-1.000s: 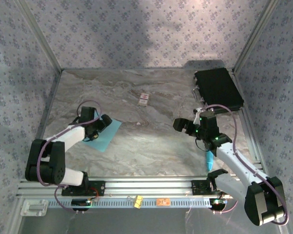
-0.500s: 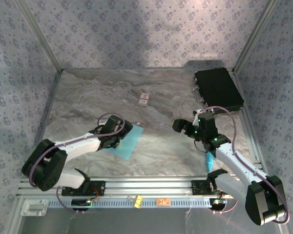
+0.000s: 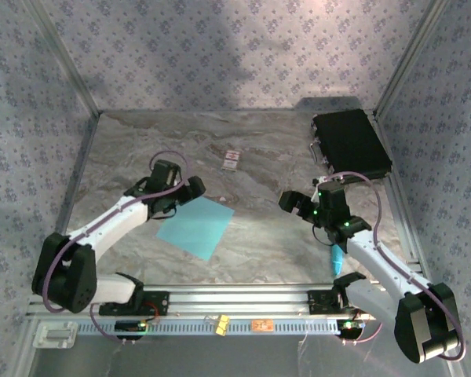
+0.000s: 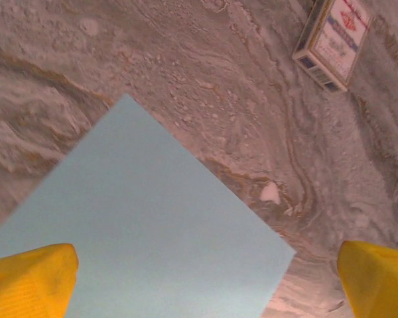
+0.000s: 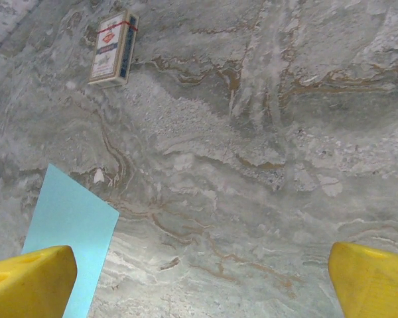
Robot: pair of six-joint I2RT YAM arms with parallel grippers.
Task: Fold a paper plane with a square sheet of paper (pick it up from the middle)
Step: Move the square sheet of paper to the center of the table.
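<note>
Robot test cell, lab-type bench rig. Enclosed on three sides by wall panels [image 3: 220, 55] in a small floral print, held in bare aluminium corner posts [image 3: 67, 67]. Marble-pattern tabletop [image 3: 282, 141]. Slotted aluminium rail [image 3: 243, 298] at near edge, left arm [image 3: 110, 219] and right arm [image 3: 381, 261] bolted on, purple cabling [image 3: 169, 153] exposed.

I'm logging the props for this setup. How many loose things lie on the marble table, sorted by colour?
Light blue: 2, the square sheet of paper and the slim stick
White with red marks: 1, the small card box
Black: 1, the case
Total: 4
</note>
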